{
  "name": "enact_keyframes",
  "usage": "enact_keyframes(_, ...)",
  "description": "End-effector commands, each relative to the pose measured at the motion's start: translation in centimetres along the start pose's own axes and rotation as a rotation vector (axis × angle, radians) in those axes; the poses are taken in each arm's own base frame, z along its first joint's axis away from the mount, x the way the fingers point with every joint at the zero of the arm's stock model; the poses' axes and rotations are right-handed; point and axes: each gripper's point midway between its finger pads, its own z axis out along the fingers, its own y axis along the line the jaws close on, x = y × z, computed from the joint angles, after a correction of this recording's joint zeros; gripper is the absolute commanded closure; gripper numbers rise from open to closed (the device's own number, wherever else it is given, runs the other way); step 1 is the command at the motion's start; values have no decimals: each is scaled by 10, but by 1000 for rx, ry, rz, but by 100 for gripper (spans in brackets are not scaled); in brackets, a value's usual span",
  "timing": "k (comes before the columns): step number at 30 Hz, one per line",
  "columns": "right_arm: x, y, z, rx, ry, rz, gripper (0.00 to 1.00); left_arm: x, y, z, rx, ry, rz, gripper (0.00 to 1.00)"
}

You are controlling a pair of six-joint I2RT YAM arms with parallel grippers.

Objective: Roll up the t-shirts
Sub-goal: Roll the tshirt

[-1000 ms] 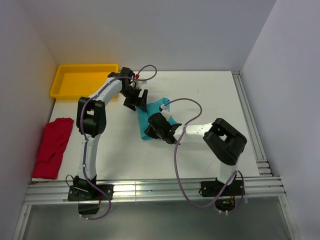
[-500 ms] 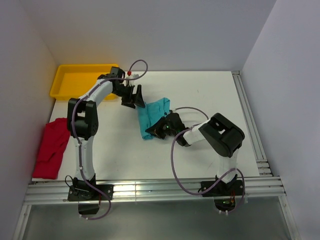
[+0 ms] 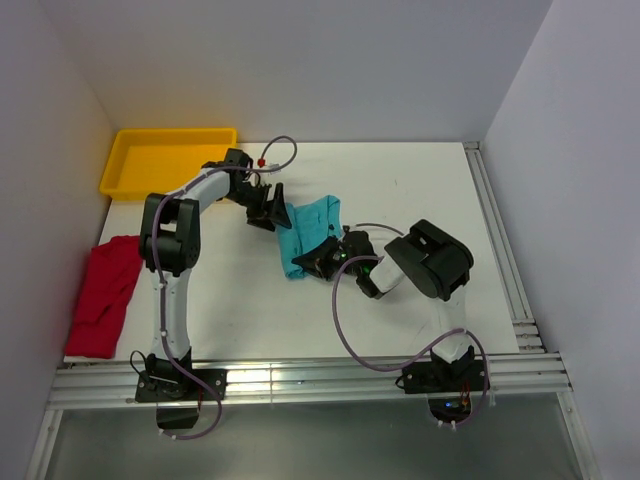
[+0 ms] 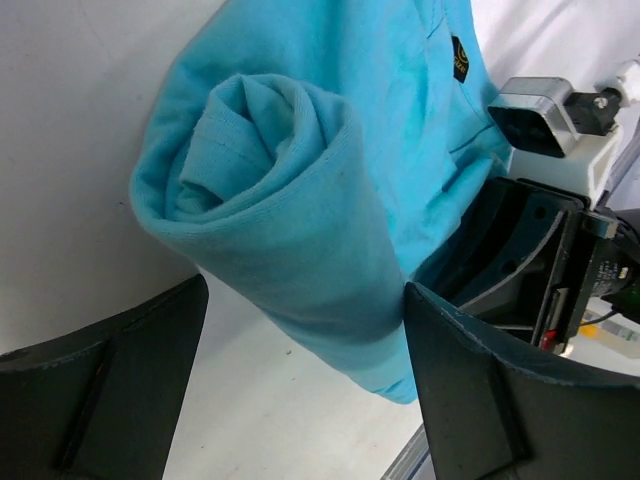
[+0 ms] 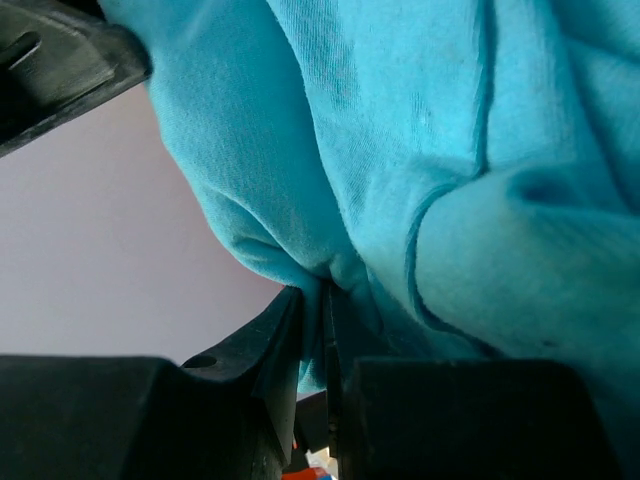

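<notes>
Out in the middle of the white counter (image 3: 430, 190) lies the soft teal t-shirt (image 3: 308, 232), wound into a thick roll that runs from its far end back toward the arms. From the left wrist camera the roll (image 4: 300, 180) shows its open end, the layers coiled inside one another, and a small dark hem label (image 4: 459, 58) sits on the flatter cloth beyond it.

The left gripper (image 3: 272, 207) is at the far left end of the roll. Its jaws stand wide apart, with the rolled end lying between the two black fingers (image 4: 100, 390) and nothing clamped; the fabric comes right up beside the right-hand finger, though I cannot tell whether it touches.

The right gripper (image 3: 318, 262) is down at the near end of the roll. Its jaws are closed on the teal t-shirt (image 5: 420, 150), with a thin fold of the cloth pinched between them at the right gripper (image 5: 325, 310).

A plain red t-shirt (image 3: 105, 292) lies folded flat by the left wall, well apart from the teal one. Beyond it, in the far left corner, sits a shallow yellow plastic tray (image 3: 112, 175).
</notes>
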Motion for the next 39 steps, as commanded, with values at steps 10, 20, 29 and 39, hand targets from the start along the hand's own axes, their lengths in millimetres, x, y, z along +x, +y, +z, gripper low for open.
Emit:
enact_keyframes(10, -19, -13, -7, 236, -121, -217, 68, -11, 5, 0, -78, 24, -8, 95)
enact_keyframes(20, -14, 14, -19, 604, -289, -624, 46, 19, 31, -14, -285, 228, 60, 100)
enact_keyframes(29, 12, 59, 3, 727, -376, -896, 39, 48, 45, -28, -364, 363, 82, 100)
enact_keyframes(39, 48, 59, 24, 846, -362, -1115, 39, 57, 44, -35, -374, 408, 87, 100)
